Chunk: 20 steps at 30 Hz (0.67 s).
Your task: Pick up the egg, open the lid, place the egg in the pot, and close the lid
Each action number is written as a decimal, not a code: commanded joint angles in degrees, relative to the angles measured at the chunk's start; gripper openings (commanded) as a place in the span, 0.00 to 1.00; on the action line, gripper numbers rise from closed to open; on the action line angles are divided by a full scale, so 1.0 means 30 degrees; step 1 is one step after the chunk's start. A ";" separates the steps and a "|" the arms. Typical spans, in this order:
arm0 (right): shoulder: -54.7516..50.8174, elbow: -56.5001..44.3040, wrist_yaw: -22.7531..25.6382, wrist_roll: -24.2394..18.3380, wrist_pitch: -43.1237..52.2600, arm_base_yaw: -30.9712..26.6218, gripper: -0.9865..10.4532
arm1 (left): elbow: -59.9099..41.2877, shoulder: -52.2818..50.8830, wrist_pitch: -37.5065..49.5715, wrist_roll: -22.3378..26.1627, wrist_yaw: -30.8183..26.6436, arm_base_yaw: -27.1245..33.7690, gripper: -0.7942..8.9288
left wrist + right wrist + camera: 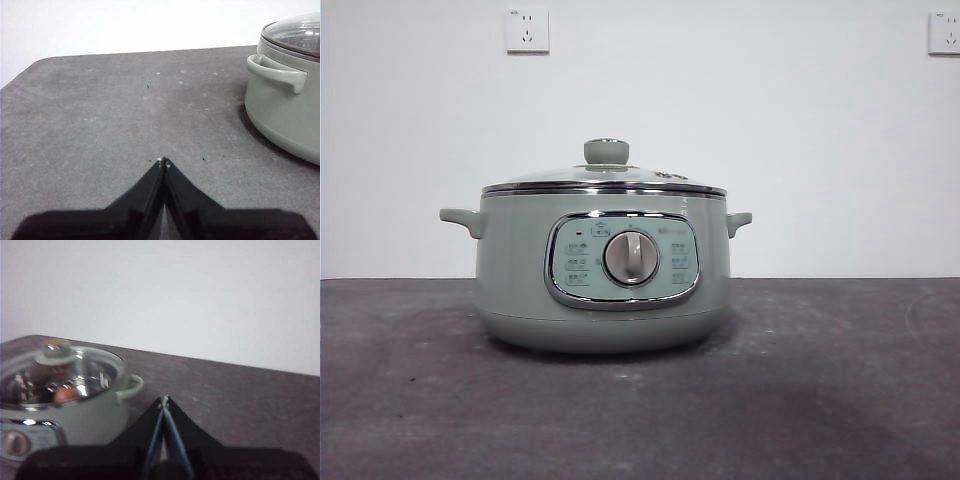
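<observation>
The pale sage-green pot (603, 300) stands in the middle of the dark table, its glass lid (605, 178) with the green knob resting on the rim. Through the lid (62, 375) in the right wrist view I see the reddish-brown egg (66, 394) lying inside the pot (90, 417). My right gripper (164, 401) is shut with nothing in it, off to the pot's handle side. My left gripper (163, 162) is shut and empty over bare table, apart from the pot (287, 112) and its lid (295, 35). Neither gripper shows in the front view.
A grey control dial (631, 258) sits in the chrome-framed panel on the pot's front. Stubby handles (462, 220) stick out on both sides. A white wall with two sockets (527, 30) backs the table (840, 380).
</observation>
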 commanded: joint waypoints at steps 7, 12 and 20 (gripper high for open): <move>-0.2586 -0.4197 0.1304 0.1239 0.0430 -0.0109 0.09 | -0.0277 -0.0058 0.0015 -0.0124 -0.0036 0.0066 0.08; -0.2900 -0.5508 0.1304 0.1829 0.0408 -0.0109 0.09 | -0.0277 -0.0058 0.0015 -0.0124 -0.0036 0.0066 0.08; -0.3213 -0.6426 0.1195 0.3206 -0.0211 -0.0102 0.09 | -0.0277 -0.0058 0.0015 -0.0124 -0.0036 0.0066 0.08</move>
